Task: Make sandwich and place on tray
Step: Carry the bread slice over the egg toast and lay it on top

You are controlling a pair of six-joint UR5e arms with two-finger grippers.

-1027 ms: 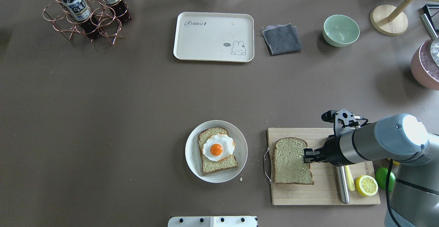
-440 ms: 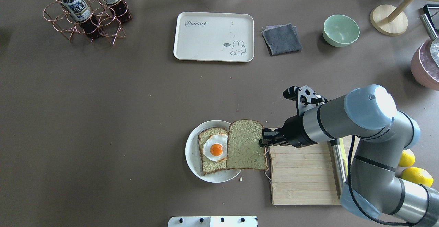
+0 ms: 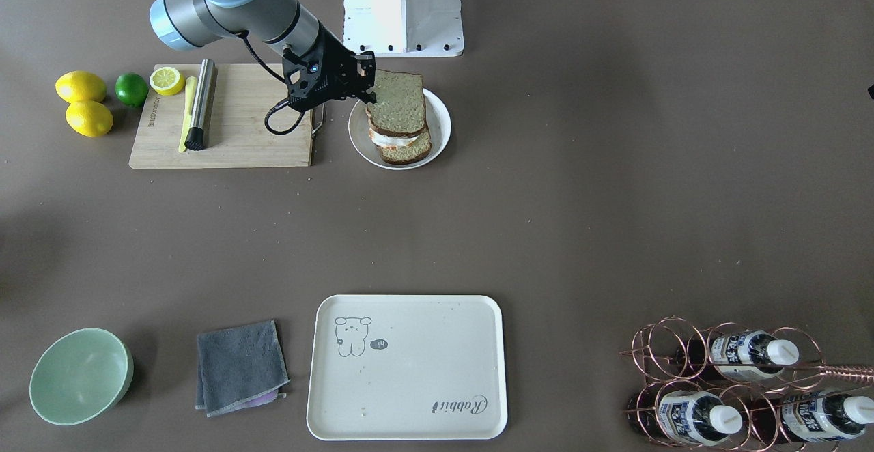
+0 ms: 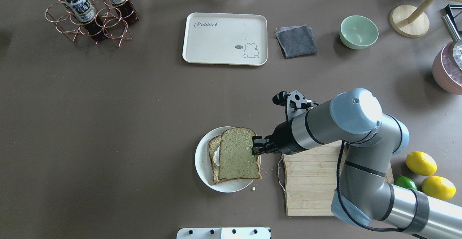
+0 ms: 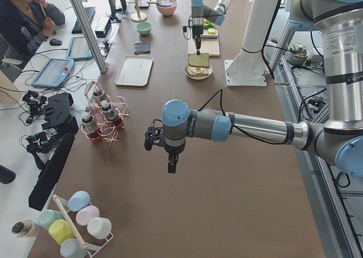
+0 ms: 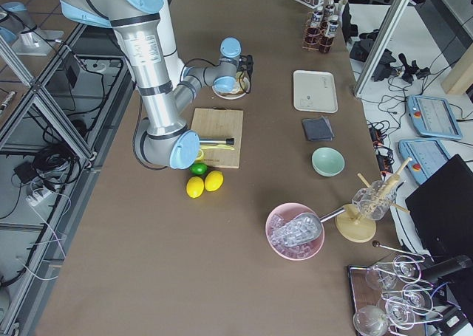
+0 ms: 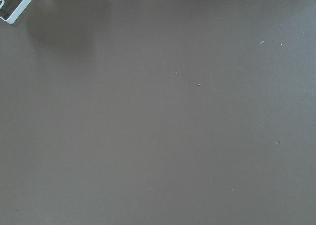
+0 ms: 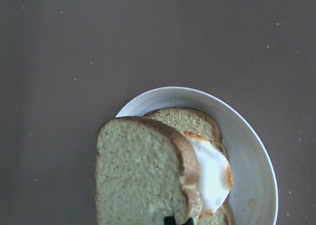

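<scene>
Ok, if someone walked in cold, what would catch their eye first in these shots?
The right gripper stands out first: it pinches a bread slice by its edge, over the fried egg and the lower slice on the white plate near the robot. Next comes the cream tray at the table's far side, well apart from the plate.

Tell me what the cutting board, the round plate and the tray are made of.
Cutting board: wood, possibly bamboo, matte; pale strips with visible grain.
Plate: likely glazed ceramic or melamine; smooth white, soft sheen.
Tray: probably matte plastic or melamine; uniform cream, printed drawing.
</scene>
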